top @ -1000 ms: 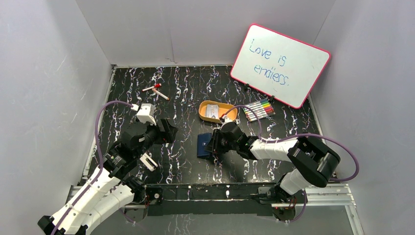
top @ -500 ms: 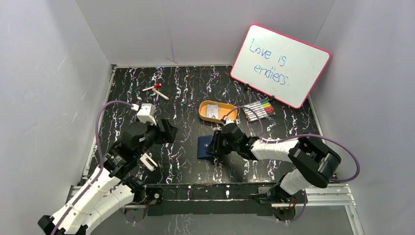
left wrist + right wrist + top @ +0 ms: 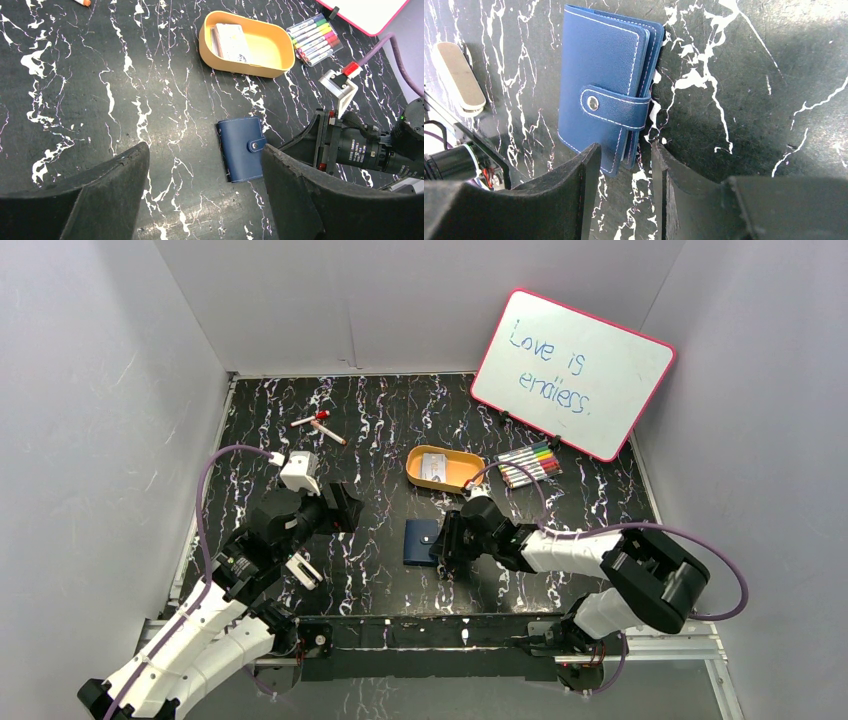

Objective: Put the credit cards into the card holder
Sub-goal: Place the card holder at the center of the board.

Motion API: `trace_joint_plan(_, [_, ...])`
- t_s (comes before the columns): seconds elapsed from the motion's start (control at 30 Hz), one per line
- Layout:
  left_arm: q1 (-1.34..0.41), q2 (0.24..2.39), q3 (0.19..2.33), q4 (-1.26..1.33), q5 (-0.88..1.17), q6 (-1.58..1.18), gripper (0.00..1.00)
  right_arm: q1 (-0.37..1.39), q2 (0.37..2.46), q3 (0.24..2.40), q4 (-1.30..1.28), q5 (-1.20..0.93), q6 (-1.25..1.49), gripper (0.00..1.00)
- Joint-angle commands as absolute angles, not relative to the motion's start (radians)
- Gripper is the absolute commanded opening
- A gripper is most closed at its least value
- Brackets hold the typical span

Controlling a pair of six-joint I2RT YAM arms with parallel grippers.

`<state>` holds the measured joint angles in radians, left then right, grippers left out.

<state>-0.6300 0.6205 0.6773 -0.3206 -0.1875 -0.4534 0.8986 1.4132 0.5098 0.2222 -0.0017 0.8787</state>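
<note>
The navy card holder (image 3: 421, 541) lies closed and snapped on the black marbled table; it also shows in the left wrist view (image 3: 242, 148) and the right wrist view (image 3: 604, 85). The credit cards (image 3: 433, 466) lie stacked in the orange oval tray (image 3: 462, 477), as the left wrist view (image 3: 232, 42) shows too. My right gripper (image 3: 446, 540) is low at the holder's right edge, its jaws narrowly open (image 3: 624, 147) with the holder's near corner just at the gap, not clamped. My left gripper (image 3: 336, 508) is wide open and empty (image 3: 205, 155), left of the holder.
A pink-framed whiteboard (image 3: 572, 372) leans at the back right. A set of coloured markers (image 3: 529, 465) lies right of the tray. Two loose markers (image 3: 318, 425) lie at the back left. Grey walls close in the table on three sides.
My right gripper has drawn back to the right off the card holder, which now shows all but its lower right corner. The left arm has not moved.
</note>
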Motion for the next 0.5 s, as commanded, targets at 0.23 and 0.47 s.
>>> trace_joint_plan(0.23, [-0.630,0.617,0.676,-0.310,-0.212,-0.444,0.78,0.894,1.359,0.489,0.216,0.026,0.868,0.50])
trace_joint_plan(0.47, [-0.630,0.610,0.674,-0.311,-0.224,-0.448,0.79,0.890,1.262,0.462,0.139,0.037,0.821,0.59])
